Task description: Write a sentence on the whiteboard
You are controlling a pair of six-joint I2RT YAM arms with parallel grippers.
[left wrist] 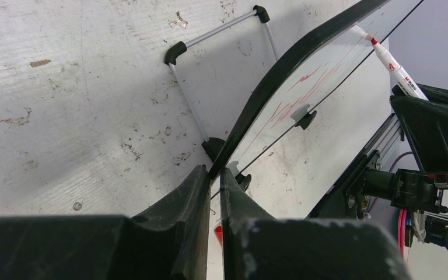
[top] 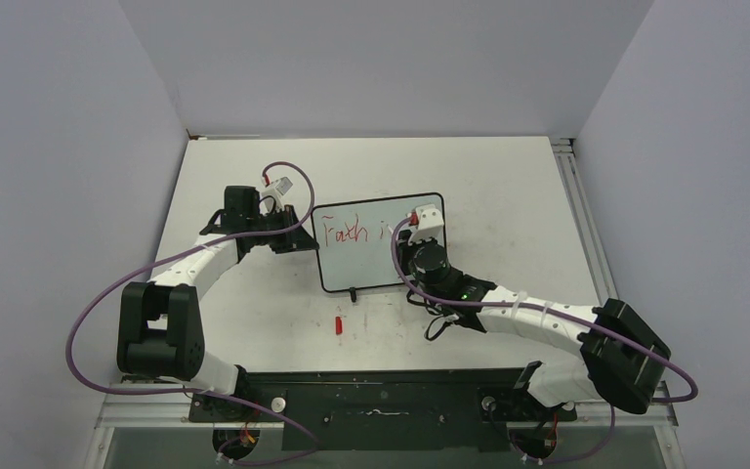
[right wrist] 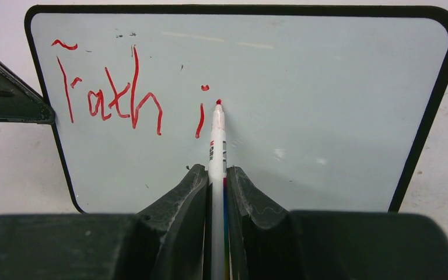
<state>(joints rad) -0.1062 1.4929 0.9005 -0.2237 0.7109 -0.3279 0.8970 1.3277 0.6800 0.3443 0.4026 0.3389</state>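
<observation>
**Top view.** The whiteboard (top: 376,266) stands between your two claws, well out from the arm bases. The left claw (top: 305,240) is at the board's left edge. The right claw (top: 422,231) is in front of its right half. The sentence (top: 348,233) is only begun: red letters run from beside the left claw to just short of the right one. A red cap (top: 338,324) lies on the tabletop (top: 508,195), nearer the bases than either claw.

**Left wrist view.** The left claw is pressed together on the board's black frame, about midway up its left side. The wire stand (left wrist: 175,52) props the board beyond the fingertips. Judgement: the board is light, thin and stiff, and without your grip it would lean on that stand alone, so it would slide or tip under pen pressure. The frame edge is the correct hold, clear of the writing face.

**Right wrist view.** The right claw pinches the marker (right wrist: 216,146) by its barrel. The tip is ahead of the fingers, at the board face just right of the letter "i"; contact cannot be confirmed. The writing reads "Fath i". The face ahead and to the right of the claw is bare. Judgement: the marker is light and rigid, its smooth barrel may creep in your grip, and its soft tip calls for light contact. The glossy face will smear if brushed.
</observation>
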